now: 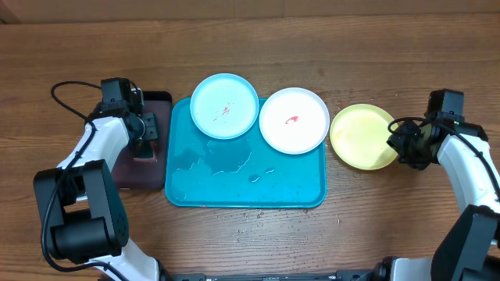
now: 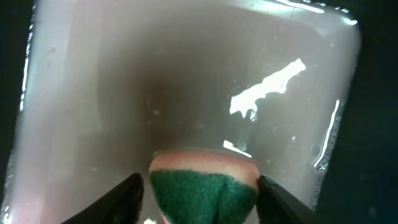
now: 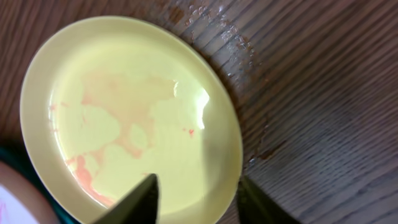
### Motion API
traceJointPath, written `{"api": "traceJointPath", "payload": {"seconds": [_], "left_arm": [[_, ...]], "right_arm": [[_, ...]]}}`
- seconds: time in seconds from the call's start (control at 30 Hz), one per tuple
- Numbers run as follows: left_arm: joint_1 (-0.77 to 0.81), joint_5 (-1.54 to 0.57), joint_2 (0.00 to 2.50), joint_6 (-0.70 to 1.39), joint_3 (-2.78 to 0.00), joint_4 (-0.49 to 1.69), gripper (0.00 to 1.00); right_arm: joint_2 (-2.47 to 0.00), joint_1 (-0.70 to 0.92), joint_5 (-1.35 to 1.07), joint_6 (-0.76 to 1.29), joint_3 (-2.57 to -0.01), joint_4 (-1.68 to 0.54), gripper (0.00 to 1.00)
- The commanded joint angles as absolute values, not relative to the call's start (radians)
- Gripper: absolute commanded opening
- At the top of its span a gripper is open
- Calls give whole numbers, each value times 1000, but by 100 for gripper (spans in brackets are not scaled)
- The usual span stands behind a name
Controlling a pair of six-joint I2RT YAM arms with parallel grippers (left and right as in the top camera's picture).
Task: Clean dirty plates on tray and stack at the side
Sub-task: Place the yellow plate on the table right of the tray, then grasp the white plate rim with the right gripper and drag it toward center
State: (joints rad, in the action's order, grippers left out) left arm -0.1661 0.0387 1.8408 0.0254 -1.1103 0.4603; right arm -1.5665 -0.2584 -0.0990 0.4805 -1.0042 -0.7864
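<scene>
We treat the plates as light, stiff plastic. Water film and red smears make them slippery, so we advise taking hold at the raised rim, not the flat centre.

The yellow plate (image 1: 362, 136) lies flat on the table (image 1: 375, 47), just right of the tray (image 1: 246, 191). Its centre shows a pale red film in the right wrist view. The right gripper (image 3: 198, 186) sits at this plate's right edge. Its fingers are spread apart above the plate, clear of its rim, and nothing is clamped.

The light blue plate (image 1: 224, 105) and the white plate (image 1: 294, 119) rest side by side across the tray's far edge, each bearing a red smear.

The left gripper (image 2: 199, 182) is at the dark tray (image 1: 133, 176), left of the tray. Its fingers flank the sponge (image 2: 205, 193), and we cannot tell whether they press it.
</scene>
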Motion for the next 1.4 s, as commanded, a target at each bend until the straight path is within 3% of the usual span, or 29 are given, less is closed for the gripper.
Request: {"api": "traceJointPath", "payload": {"seconds": [0.0,0.27,0.37,0.4,0.43,0.47,0.7,0.73,0.83,0.87,1.13,1.3,1.37], "left_arm": [[-170,13,1871,22,-1113,454,56],[-170,14,1878,22,-1113,450,57],[-170,14,1878,22,-1113,436,45],[-170,14,1878,22,-1113,432,31],[-170,14,1878,20,-1113,427,8],[-170,14,1877,9,-1113,421,4],[-170,3,1837,-30,-1163,458,4],[-170,3,1830,-30,-1171,468,13],[-170,3,1813,-30,-1193,525,79],[-170,3,1813,-28,-1194,553,86],[-170,3,1813,-10,-1190,760,72],[-170,3,1814,7,-1139,718,64],[-170,5,1814,7,-1116,695,56]], "right_arm": [[-1564,-257,-165,448,-1003,-771,50],[-1564,-236,-374,336,-1004,-696,54],[-1564,-197,-398,294,-1011,-678,55],[-1564,-181,-398,281,-1015,-673,55],[-1564,-159,-399,264,-1018,-664,56],[-1564,-136,-398,252,-1020,-655,56],[-1564,25,-394,207,-1029,-558,59],[-1564,47,-392,207,-1029,-538,60],[-1564,122,-338,201,-1029,-484,63],[-1564,149,-320,187,-1029,-474,63],[-1564,291,-240,128,-1125,-566,64],[-1564,338,-235,122,-1180,-586,64],[-1564,348,-235,122,-1180,-581,65]]}}
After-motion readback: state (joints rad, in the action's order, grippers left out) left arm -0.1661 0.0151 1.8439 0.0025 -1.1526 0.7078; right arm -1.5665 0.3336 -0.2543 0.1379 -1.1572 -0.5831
